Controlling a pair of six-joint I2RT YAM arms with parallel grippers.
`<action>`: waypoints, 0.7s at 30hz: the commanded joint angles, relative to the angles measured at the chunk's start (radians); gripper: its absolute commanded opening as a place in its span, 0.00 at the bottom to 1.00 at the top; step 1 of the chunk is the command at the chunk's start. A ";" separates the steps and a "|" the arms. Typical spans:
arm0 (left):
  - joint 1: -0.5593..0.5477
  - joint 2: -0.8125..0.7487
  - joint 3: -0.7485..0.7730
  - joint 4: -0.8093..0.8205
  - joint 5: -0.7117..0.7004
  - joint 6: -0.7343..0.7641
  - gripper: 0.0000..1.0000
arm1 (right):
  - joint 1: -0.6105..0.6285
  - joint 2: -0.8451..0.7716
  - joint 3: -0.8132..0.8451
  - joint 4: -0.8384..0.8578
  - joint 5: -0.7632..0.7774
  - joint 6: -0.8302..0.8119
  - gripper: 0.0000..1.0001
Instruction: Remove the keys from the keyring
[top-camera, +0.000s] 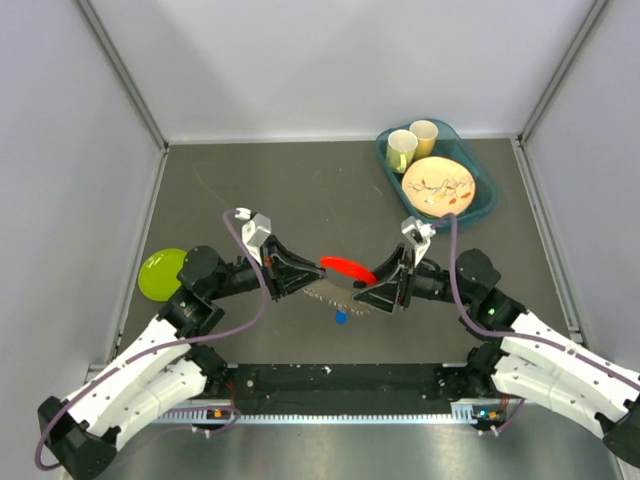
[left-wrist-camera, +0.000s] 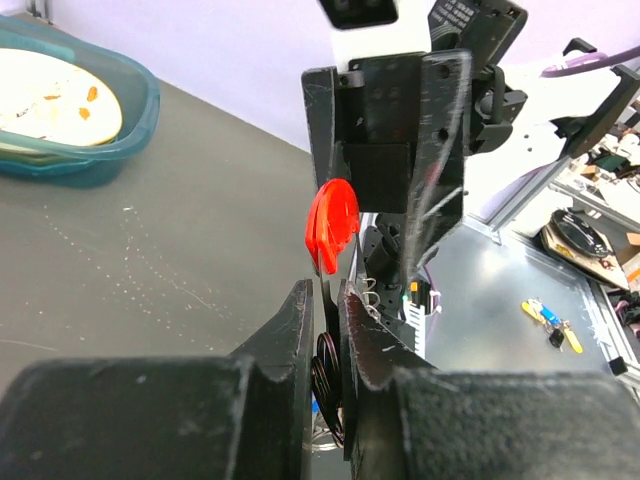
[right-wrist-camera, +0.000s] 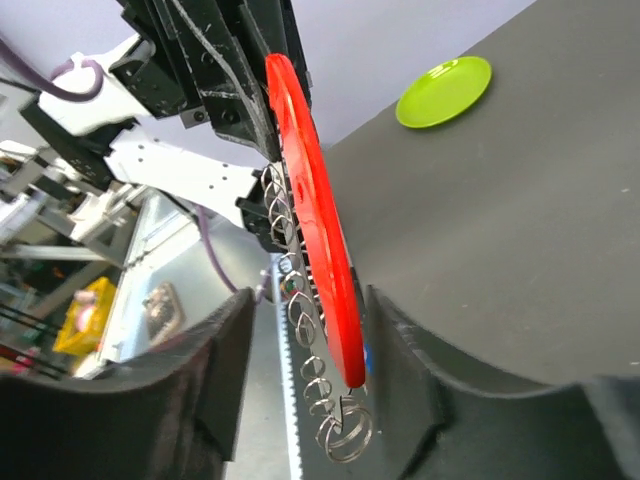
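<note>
My two grippers meet above the middle of the table. The left gripper (top-camera: 303, 283) (left-wrist-camera: 328, 290) is shut on the red-handled keyring (top-camera: 348, 268) (left-wrist-camera: 333, 225), which shows edge-on in the right wrist view (right-wrist-camera: 315, 230). A silver toothed strip with wire coils (top-camera: 328, 291) (right-wrist-camera: 300, 300) runs beside it. The keyring (right-wrist-camera: 347, 432) has small silver loops all along its edge. A blue key head (top-camera: 341, 317) dangles below, mostly hidden. The right gripper (top-camera: 372, 293) (right-wrist-camera: 310, 298) is open, its jaws standing apart on either side of the red handle.
A green plate (top-camera: 162, 272) (right-wrist-camera: 445, 90) lies at the table's left edge. A teal tray (top-camera: 490, 200) (left-wrist-camera: 140, 90) at the back right holds a patterned plate and two cups. Grey walls enclose the table on three sides.
</note>
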 joint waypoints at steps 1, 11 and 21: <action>-0.002 -0.021 0.026 0.102 0.010 -0.033 0.00 | -0.005 0.014 0.023 0.089 -0.056 0.015 0.35; -0.002 -0.056 0.068 -0.145 -0.058 0.056 0.75 | -0.005 -0.061 0.185 -0.139 0.004 -0.128 0.00; -0.004 -0.022 0.042 0.040 0.134 -0.068 0.82 | -0.005 -0.004 0.311 -0.190 -0.070 -0.158 0.00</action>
